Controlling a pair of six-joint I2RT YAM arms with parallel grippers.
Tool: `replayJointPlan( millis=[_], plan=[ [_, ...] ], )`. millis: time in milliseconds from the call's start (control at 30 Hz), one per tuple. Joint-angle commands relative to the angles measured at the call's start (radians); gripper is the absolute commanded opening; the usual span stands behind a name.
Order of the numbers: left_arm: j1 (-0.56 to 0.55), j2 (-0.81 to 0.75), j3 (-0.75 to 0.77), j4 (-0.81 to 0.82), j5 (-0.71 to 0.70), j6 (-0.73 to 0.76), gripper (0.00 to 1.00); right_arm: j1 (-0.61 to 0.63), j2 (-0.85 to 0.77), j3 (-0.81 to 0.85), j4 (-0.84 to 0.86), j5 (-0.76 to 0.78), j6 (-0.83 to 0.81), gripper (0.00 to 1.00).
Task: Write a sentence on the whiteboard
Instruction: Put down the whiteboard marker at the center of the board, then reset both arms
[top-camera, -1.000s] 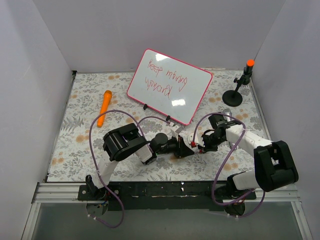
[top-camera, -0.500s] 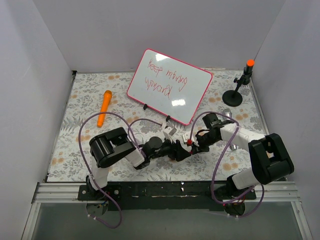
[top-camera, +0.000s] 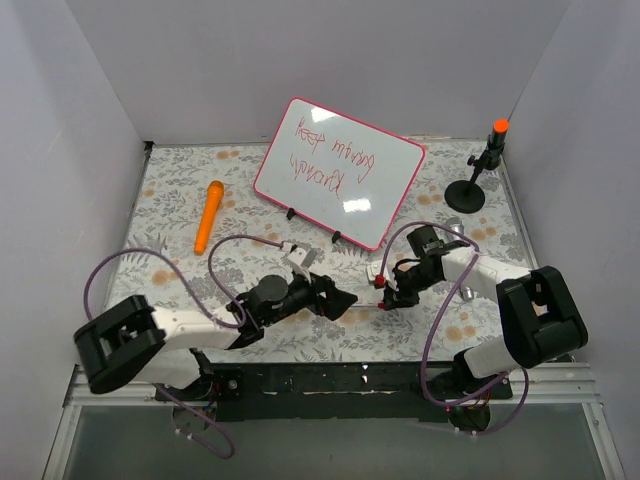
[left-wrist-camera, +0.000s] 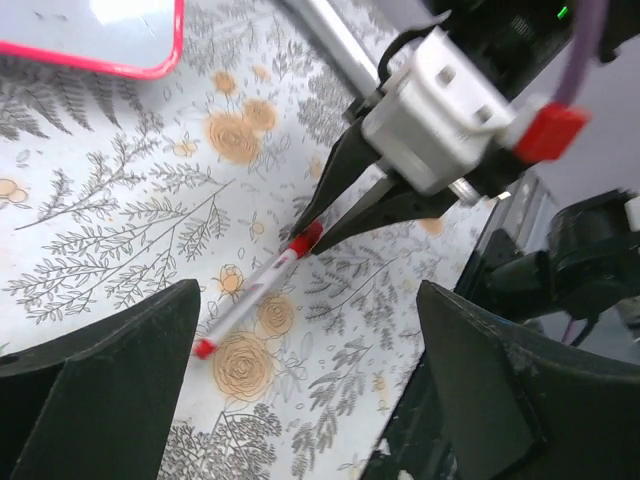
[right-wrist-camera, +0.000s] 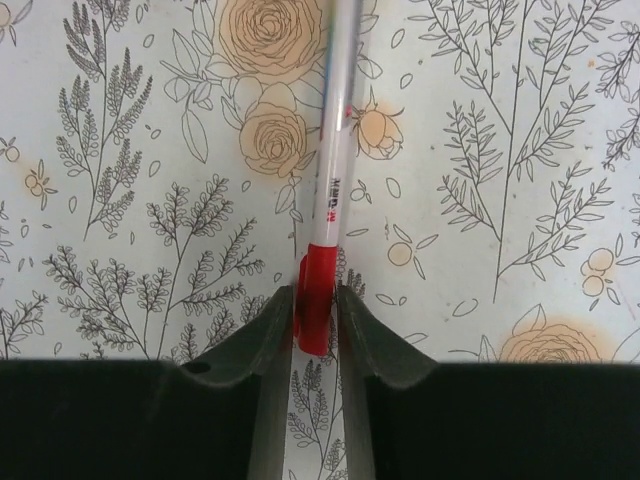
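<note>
Withdrawn toward 8 o'clock, my left gripper (top-camera: 338, 298) gapes wide, empty. Slim white red-capped marker pen (left-wrist-camera: 250, 300) lies flat at its 3 o'clock, long axis pointing at it. My right gripper (top-camera: 388, 296) brackets the cap, grip unclear. Pink-framed glossy white whiteboard (top-camera: 372, 216), carrying the red two-line sentence (top-camera: 335, 155), stands at 12 o'clock.

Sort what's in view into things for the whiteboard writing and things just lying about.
Job: pink-framed glossy white rectangular whiteboard; red handwritten sentence on it; slim white marker pen with red cap.
Lying about: orange tapered plastic stick; black round-based stand with orange tip.
</note>
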Motion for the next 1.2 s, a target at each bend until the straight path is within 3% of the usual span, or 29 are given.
replayJointPlan(
  millis=[0, 100, 200, 333, 467, 567, 600, 700, 833, 1000, 1167],
  plan=[
    [0.019, -0.311, 0.049, -0.376, -0.104, 0.066, 0.98, -0.007, -0.023, 0.058, -0.046, 0.092, 0.088, 0.39],
    [0.044, -0.496, 0.13, -0.582, -0.121, 0.111, 0.98, -0.01, -0.046, 0.122, -0.101, 0.153, 0.119, 0.54],
    [0.081, -0.603, 0.221, -0.759, -0.139, 0.121, 0.98, -0.018, -0.085, 0.188, -0.156, 0.193, 0.159, 0.59],
    [0.147, -0.636, 0.365, -0.975, -0.139, 0.162, 0.98, -0.079, -0.2, 0.279, -0.222, 0.176, 0.225, 0.62],
    [0.277, -0.593, 0.554, -1.203, -0.179, 0.336, 0.98, -0.187, -0.352, 0.369, -0.193, 0.162, 0.395, 0.72],
    [0.451, -0.585, 0.658, -1.236, -0.042, 0.333, 0.98, -0.266, -0.454, 0.438, -0.159, 0.192, 0.536, 0.8],
    [0.513, -0.579, 0.683, -1.241, -0.003, 0.295, 0.98, -0.283, -0.512, 0.447, -0.132, 0.217, 0.628, 0.88],
    [0.551, -0.571, 0.723, -1.23, 0.097, 0.217, 0.98, -0.317, -0.641, 0.431, 0.015, 0.347, 0.874, 0.93],
    [0.551, -0.614, 0.703, -1.189, 0.113, 0.192, 0.98, -0.385, -0.665, 0.463, 0.057, 0.444, 1.107, 0.93],
    [0.551, -0.66, 0.719, -1.215, 0.083, 0.207, 0.98, -0.418, -0.689, 0.46, 0.083, 0.586, 1.187, 0.93],
    [0.551, -0.669, 0.726, -1.244, 0.068, 0.218, 0.98, -0.42, -0.691, 0.452, 0.094, 0.578, 1.195, 0.94]
  ],
)
